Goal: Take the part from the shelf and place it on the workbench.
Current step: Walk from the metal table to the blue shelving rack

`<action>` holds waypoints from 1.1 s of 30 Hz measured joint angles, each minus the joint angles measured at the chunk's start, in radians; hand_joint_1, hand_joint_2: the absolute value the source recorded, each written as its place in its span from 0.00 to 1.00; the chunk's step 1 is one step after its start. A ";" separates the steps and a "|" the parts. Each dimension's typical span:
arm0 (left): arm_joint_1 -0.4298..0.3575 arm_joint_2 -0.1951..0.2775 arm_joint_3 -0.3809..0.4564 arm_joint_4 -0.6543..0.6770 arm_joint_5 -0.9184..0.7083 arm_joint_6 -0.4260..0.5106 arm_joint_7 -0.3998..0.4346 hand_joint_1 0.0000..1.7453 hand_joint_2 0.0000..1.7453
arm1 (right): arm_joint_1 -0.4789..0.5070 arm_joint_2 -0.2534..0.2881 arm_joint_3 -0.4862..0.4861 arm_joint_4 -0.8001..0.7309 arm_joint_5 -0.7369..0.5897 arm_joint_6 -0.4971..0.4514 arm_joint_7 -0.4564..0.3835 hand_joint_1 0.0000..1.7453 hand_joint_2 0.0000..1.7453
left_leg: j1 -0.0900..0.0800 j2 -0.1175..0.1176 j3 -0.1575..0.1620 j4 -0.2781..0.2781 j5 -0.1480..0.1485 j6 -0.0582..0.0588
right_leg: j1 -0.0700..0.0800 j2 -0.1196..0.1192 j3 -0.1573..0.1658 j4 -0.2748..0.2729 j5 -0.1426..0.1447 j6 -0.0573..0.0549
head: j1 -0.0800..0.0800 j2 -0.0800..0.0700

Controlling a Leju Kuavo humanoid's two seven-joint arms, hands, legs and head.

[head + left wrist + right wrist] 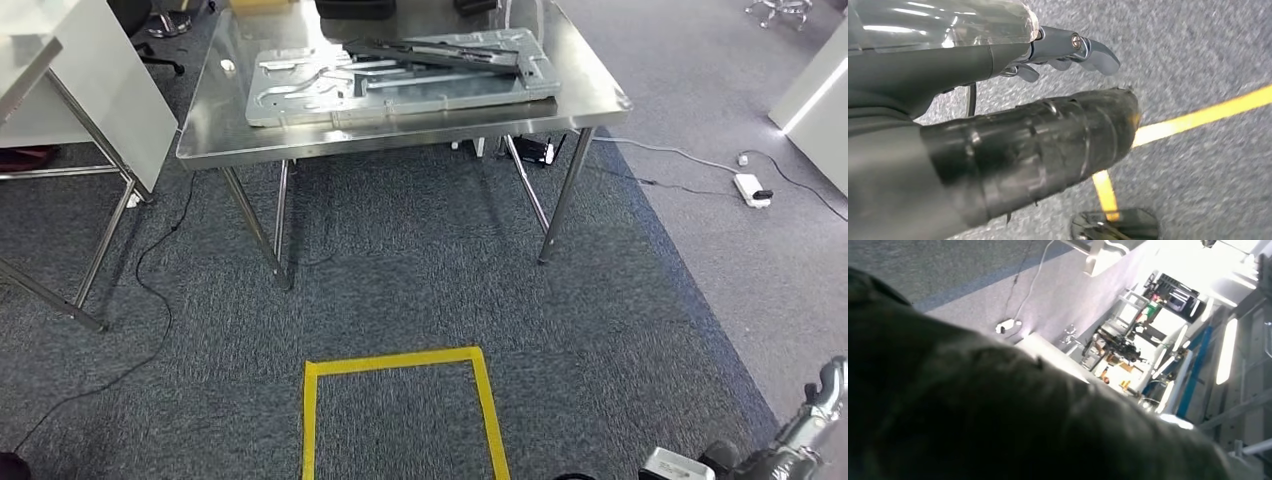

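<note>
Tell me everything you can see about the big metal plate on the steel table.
The metal plate is a large, flat, light grey stamped sheet with raised ribs, grooves and small holes. It lies flat on the steel table, covering much of the top. A darker, long bracket-like part rests across its far side. Neither hand touches it.

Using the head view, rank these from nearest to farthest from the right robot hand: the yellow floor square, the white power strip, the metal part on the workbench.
From the right robot hand, low at the right edge:
1. Yellow floor square, on the carpet to its left.
2. White power strip, on the floor ahead, right side. Clearly farther than the square.
3. Metal part, on the workbench, far ahead-left.
</note>
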 joint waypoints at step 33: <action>-0.001 -0.007 0.029 0.000 -0.001 0.002 -0.003 0.00 0.00 | -0.130 0.089 -0.618 0.451 -0.126 0.305 -0.018 0.00 0.00 | 0.001 0.001 -0.017 0.121 -0.058 -0.001 | 0.004 -0.001 -0.017 0.008 0.003 0.000 | -0.002 0.000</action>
